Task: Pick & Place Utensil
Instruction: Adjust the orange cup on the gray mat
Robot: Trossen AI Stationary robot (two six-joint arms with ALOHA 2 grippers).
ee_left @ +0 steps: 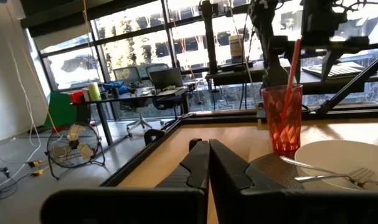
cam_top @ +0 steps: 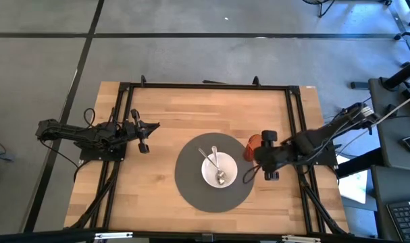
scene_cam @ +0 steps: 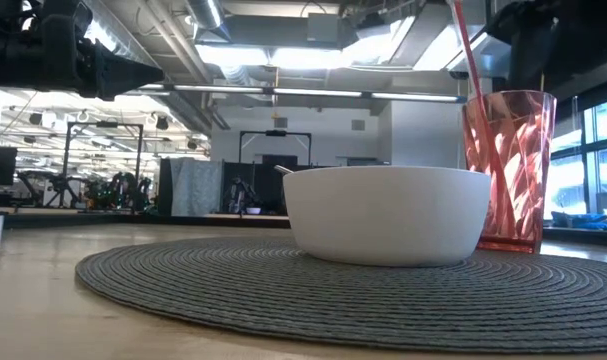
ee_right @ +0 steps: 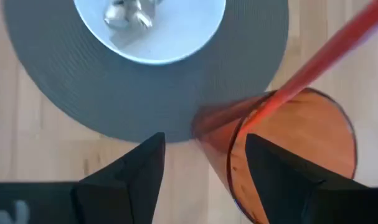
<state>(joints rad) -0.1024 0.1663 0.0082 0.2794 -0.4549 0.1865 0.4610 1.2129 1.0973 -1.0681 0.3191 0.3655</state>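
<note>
Right gripper (cam_top: 254, 160) above red cup (cam_top: 252, 145), fingers apart, nothing held. Left gripper (cam_top: 143, 134) idle, fingers together, well apart from placemat (cam_top: 191, 192). Fork (cam_top: 209, 160) and spoon (cam_top: 217, 167) in white bowl (cam_top: 209, 177). Risk: toppling cup or snagging straw (ee_right: 326, 59) while reaching for bowl.

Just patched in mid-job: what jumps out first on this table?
A white bowl sits in the middle of a round grey placemat, with a fork and a spoon lying in it. At the mat's right edge stands a red tumbler with a red straw, and the right gripper hangs open just above it. The left gripper waits shut at the table's left.
</note>
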